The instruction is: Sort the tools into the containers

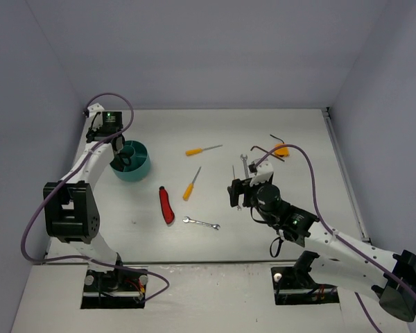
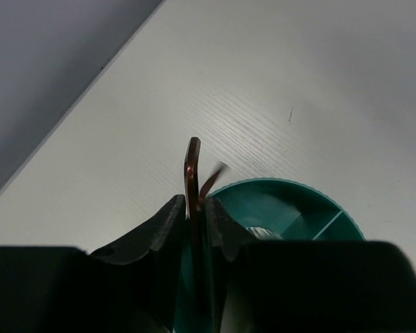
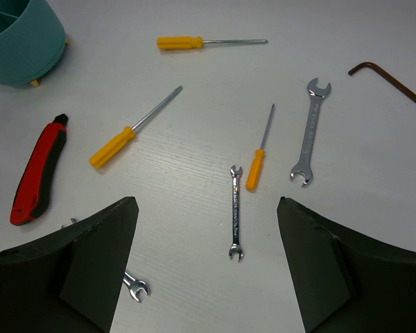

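The left gripper (image 2: pixel 194 208) hangs over the rim of the round teal plastic tub (image 2: pixel 284 191) at the table's far left. Its jaws are narrow, and a dark L-shaped hex key (image 2: pixel 192 166) stands upright between them (whether the pads actually press it, I cannot tell).

The right gripper (image 3: pixel 204 205) hovers with its jaws spread wide and holding nothing. Below it, loose tools lie on the white table (image 1: pixel 194 128):
- three orange-handled screwdrivers (image 3: pixel 114 146)
- a long silver wrench (image 3: pixel 310 132)
- a short silver wrench (image 3: pixel 236 211), just beside the smallest screwdriver
- a red-and-black folding knife (image 3: pixel 36 173) to the left
- another brown hex key (image 3: pixel 388 80) at the far right

All of these lie well apart from the tub.
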Robot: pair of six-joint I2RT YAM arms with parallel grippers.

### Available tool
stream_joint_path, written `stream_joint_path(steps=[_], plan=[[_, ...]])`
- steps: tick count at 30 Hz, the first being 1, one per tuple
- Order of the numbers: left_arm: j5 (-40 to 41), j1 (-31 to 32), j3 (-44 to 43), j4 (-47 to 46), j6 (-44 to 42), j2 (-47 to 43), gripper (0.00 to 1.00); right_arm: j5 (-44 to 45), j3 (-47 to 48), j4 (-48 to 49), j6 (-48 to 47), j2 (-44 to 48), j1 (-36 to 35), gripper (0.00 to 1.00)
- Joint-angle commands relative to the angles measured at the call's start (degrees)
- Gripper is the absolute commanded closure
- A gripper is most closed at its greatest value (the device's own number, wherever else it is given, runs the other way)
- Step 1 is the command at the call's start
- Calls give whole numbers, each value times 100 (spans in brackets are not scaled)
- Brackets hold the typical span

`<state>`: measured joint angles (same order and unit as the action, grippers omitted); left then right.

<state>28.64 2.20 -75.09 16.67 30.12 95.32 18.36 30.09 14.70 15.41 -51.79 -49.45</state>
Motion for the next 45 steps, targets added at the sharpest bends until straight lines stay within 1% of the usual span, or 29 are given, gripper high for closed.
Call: stream_joint_path(steps=[1,5,10,13,14,15,17,18,19,22,26,29,30,32,34,36,41,45], plan=[[168,9,-159,102,224,-165,82,531,59,262,250,-116,83,21],[110,14,-240,267,257,-329,79,591,102,243,247,-142,114,21],[-227,79,-496,583,217,-806,66,788,285,190,178,-242,322,21],[-675,222,-711,1014,135,-1362,53,574,543,78,238,-525,944,22],[-836,263,-752,1133,109,-1494,51,515,594,53,263,-667,1122,22],[-1122,286,-785,1304,85,-1673,48,412,632,27,280,-817,1353,23],[-1984,392,-896,1728,-19,-2140,44,137,827,0,273,-1173,1923,25],[-2350,452,-887,1846,-108,-2363,43,-6,963,-12,252,-1305,2170,26],[-2540,541,-783,1900,-154,-2648,43,-304,1150,-19,252,-1603,2337,26],[-3237,696,-287,1888,-462,-3298,42,-926,1612,-11,146,-2301,3000,26],[-3772,768,438,1744,-716,-3832,39,-1503,2261,-20,-310,-3353,3678,26],[-3815,791,995,1607,-881,-4092,38,-2268,3015,-28,-820,-4215,3977,29],[-3843,796,1146,1583,-880,-4130,38,-2571,3129,-28,-965,-4442,4105,30],[-3915,794,1446,1525,-864,-4196,39,-3065,3459,-47,-1304,-4795,4332,33],[-3971,800,1618,1506,-825,-4241,39,-3386,3762,-89,-1734,-5081,4391,36],[-3978,795,1692,1503,-843,-4261,39,-3533,3979,-147,-1973,-5307,4397,36],[-3962,774,1717,1498,-833,-4294,39,-3567,4475,-561,-2598,-5828,4574,36],[-4101,662,1708,1490,-816,-4244,39,-3729,4760,-802,-2831,-6349,4670,35]])
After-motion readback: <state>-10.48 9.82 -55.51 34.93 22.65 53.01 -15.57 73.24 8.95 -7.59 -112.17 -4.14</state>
